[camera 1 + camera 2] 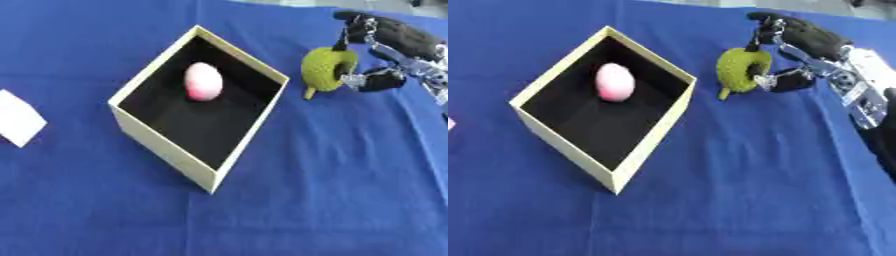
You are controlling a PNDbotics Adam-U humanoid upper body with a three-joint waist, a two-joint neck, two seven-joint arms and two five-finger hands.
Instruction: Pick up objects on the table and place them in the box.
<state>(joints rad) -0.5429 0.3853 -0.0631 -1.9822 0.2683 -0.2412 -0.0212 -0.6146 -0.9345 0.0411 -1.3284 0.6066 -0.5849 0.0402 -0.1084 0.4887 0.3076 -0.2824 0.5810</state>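
Green knitted fruit (327, 68) held by the right hand (798, 55) just outside the box's (166, 150) right rim.

Its fingers and thumb curl round the fruit, whose stem hangs toward the blue cloth (350, 190). A pink egg-shaped object (203, 81) lies inside the box near its far corner, most of the black floor bare. White paper (19, 119) lies at the left edge; open cloth spreads in front.
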